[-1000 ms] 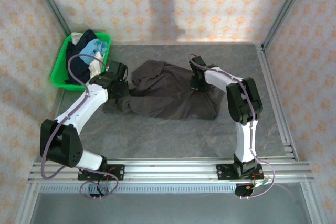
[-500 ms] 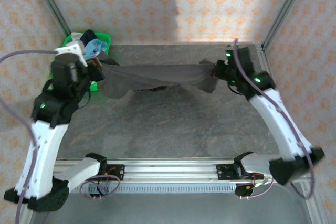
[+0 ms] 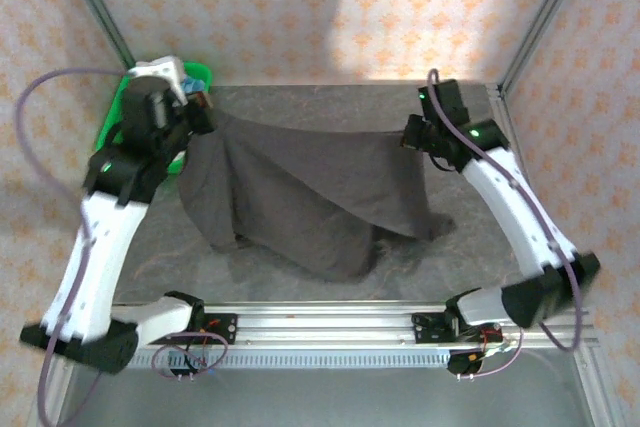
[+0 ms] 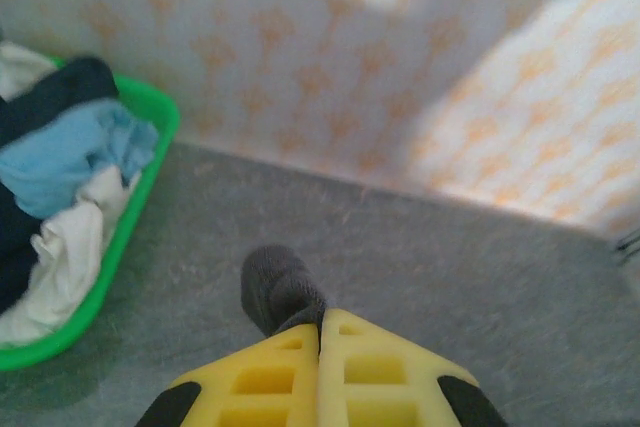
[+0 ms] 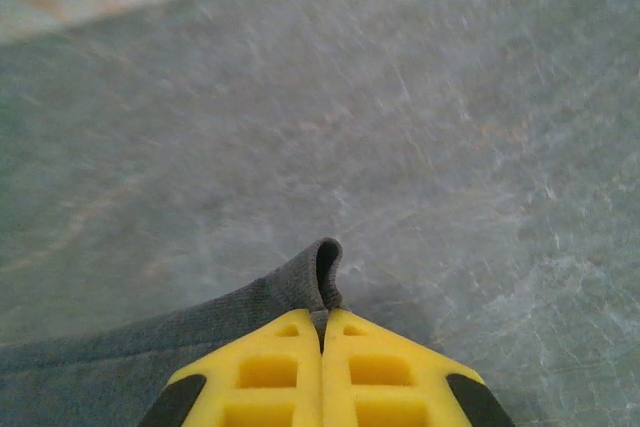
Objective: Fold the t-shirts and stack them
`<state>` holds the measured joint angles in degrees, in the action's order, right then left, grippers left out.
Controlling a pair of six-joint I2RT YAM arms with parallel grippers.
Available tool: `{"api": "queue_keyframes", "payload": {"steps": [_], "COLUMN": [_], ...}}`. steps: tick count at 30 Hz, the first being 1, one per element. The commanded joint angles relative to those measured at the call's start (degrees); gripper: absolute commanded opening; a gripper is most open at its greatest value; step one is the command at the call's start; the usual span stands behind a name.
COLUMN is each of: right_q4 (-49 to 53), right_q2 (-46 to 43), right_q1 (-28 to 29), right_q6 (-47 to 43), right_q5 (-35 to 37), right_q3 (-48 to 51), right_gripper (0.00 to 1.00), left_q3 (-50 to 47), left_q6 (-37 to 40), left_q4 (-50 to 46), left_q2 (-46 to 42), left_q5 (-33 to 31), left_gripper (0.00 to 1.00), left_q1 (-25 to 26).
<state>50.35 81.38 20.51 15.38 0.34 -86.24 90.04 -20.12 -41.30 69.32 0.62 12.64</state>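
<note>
Grey mottled stone-look desk (image 3: 420,267) inside a wallpapered booth.
A green plastic basket (image 4: 166,125) stood at the desk's far left corner, close against the cream wallpaper with orange floral motifs (image 3: 300,7) that closed in the back and both sides. Slanting silver metal posts (image 3: 95,2) rose at the far corners, and a ribbed aluminium rail (image 3: 320,322) ran along the desk's near edge. A bright patch of light lay on the back wall.

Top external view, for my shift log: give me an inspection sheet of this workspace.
Surface: grey table, shirt hem resting on it.
Job's things: dark t-shirt hanging spread between both claws; other shirts piled in the green basket.
Clutter: green basket, far left corner.
Grippers: left claw shut on dark t-shirt; right claw shut on it too.
Cables: purple cables looping off both arms.
Surroundings: patterned walls, metal frame.
</note>
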Motion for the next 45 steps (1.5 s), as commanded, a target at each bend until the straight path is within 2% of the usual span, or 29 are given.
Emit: {"api": "queue_keyframes", "payload": {"steps": [1,4,8,12,16,19,24,28,31,34,37,39,40,41,42,43,45], "right_q4": [0.03,-1.44,-3.16,-2.33,-4.3,-2.19,2.32,1.5,0.97,0.15,6.07,12.08,13.73,14.33,13.59,12.26,9.03], "right_q2": [2.05,3.75,3.74,-1.59,-16.55,-25.41,-28.66,-22.7,-11.71,1.09,15.18,24.13,27.16,29.44,30.13,29.52,26.72], "right_q1": [-0.9,-1.46,-2.08,-2.08,-1.97,-2.02,-2.01,-2.01,-2.63,-5.09,-6.5,-7.28,-7.54,-7.82,-8.23,-8.71,-9.19], "right_q6": [0.56,0.58,1.24,1.43,1.89,2.26,3.09,2.46,0.76,-1.01,-2.85,-3.66,-4.03,-4.6,-4.62,-4.33,-4.76], "right_q5": [5.06,4.57,2.35,-2.55,-11.07,-11.3,-11.56,-4.97,2.29,4.38,7.42,9.3,9.59,9.27,9.17,8.49,7.99], "right_q3": [-1.35,1.08,3.13,4.73,6.68,3.14,-6.93,-11.79,-17.68,-28.05,-47.07,-63.02,-69.17,-74.13,-76.15,-76.01,-73.81], "right_gripper": [0.0,0.0,0.0,0.0,0.0,0.0,0.0,0.0,0.0,0.0,0.0,0.0,0.0,0.0,0.0,0.0,0.0], "left_q3": [0.81,-2.97,-9.99,-12.15,-7.68,-2.88,8.8,12.82,18.04,30.0,56.02,78.01,83.95,86.1,83.66,79.88,65.97], "left_q6": [2.37,2.08,1.84,1.27,0.35,-0.33,-0.6,1.15,3.67,6.41,9.6,11.62,12.22,12.99,13.87,14.36,16.33], "left_q4": [4.42,6.13,7.63,3.23,-1.77,-3.48,-7.02,-5.04,-2.88,-1.73,-9.64,-14.97,-14.85,-13.3,-10.56,-7.75,0.81], "left_q2": [3.66,4.77,3.67,-0.25,-9.23,-15.71,-17.21,-10.84,-0.06,13.69,30.94,43.08,46.08,46.79,45.18,42.51,34.0], "left_q5": [2.14,3.83,2.93,-0.01,-0.22,-0.61,-0.31,-4.09,-5.14,-3.14,-1.71,-1.64,-2.38,-3.36,-4.0,-5.38,-8.62], "left_gripper": [0.0,0.0,0.0,0.0,0.0,0.0,0.0,0.0,0.0,0.0,0.0,0.0,0.0,0.0,0.0,0.0,0.0], "left_q1": [-0.25,-0.1,-0.09,-0.14,-0.16,-0.12,-0.16,-0.14,-0.12,-0.21,-0.42,-0.51,-0.54,-0.55,-0.57,-0.59,-0.6]}}
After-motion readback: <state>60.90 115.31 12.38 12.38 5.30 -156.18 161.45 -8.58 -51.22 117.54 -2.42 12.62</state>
